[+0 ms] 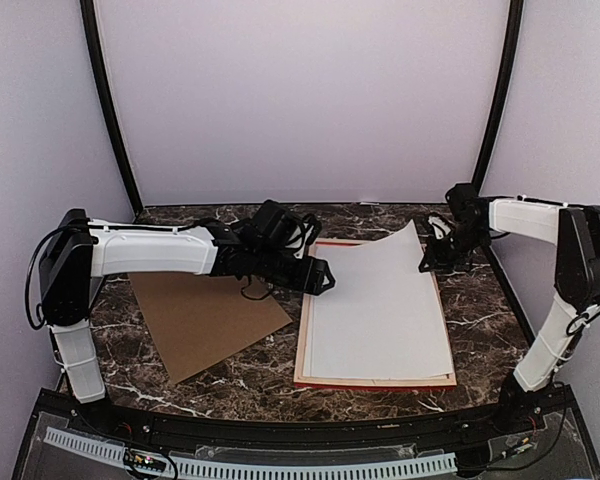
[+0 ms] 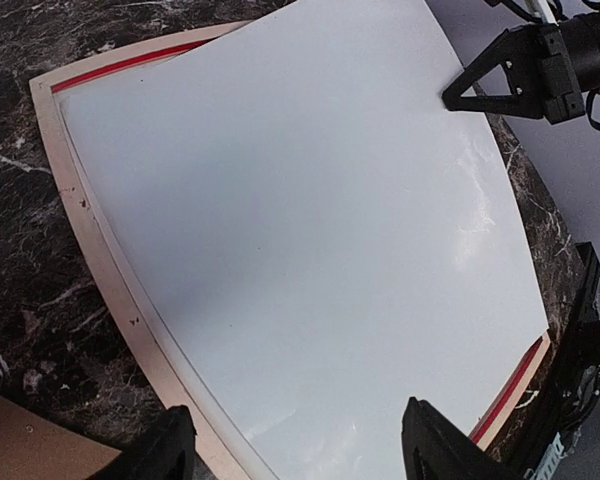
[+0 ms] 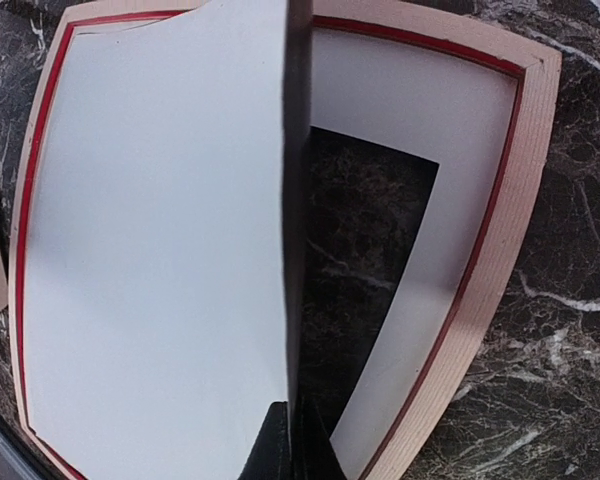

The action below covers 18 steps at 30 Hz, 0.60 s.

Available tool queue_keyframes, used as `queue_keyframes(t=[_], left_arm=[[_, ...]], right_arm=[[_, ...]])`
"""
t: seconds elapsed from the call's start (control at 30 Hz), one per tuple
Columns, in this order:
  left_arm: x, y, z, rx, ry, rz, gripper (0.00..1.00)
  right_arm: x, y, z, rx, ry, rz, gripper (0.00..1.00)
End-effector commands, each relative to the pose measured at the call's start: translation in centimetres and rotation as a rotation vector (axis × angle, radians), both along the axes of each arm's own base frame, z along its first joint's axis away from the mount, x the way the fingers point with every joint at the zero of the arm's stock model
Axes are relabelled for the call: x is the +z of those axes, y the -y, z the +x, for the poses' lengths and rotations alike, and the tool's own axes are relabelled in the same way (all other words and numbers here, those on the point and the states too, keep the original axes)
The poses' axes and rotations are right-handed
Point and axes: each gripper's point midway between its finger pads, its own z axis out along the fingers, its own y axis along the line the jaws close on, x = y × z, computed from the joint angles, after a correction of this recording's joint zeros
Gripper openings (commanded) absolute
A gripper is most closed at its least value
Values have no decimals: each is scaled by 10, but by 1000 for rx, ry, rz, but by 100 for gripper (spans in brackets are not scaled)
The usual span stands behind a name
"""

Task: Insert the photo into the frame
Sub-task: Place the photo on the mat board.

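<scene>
The frame (image 1: 375, 381) lies with its pale wood back up on the marble table, a red edge showing inside its rim (image 2: 100, 260). The photo (image 1: 380, 300) rests in it, white back up. Its far right corner is lifted and curled by my right gripper (image 1: 427, 265), which is shut on that edge (image 3: 292, 410). Under the raised side the white-grey mat (image 3: 430, 300) shows, with marble visible through its window. My left gripper (image 1: 325, 277) hovers open over the photo's far left part (image 2: 295, 415), nothing between its fingers (image 2: 175, 440).
A brown backing board (image 1: 205, 315) lies flat on the table left of the frame, under the left arm. The booth's walls close in the back and sides.
</scene>
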Motion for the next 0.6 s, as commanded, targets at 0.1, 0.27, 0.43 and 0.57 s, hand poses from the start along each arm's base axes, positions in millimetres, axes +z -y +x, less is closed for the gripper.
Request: queue_keyframes(t=[0.1, 0.27, 0.43, 0.57], left_arm=[[24, -9, 3, 13, 37, -15, 73], [22, -12, 5, 24, 32, -2, 74], [21, -19, 9, 43, 30, 15, 75], [20, -23, 11, 56, 30, 24, 76]], right_arm=[[9, 0, 25, -47, 46, 76, 0], [1, -1, 26, -61, 28, 90, 0], [-7, -2, 24, -71, 12, 102, 0], [-10, -2, 23, -90, 7, 110, 0]])
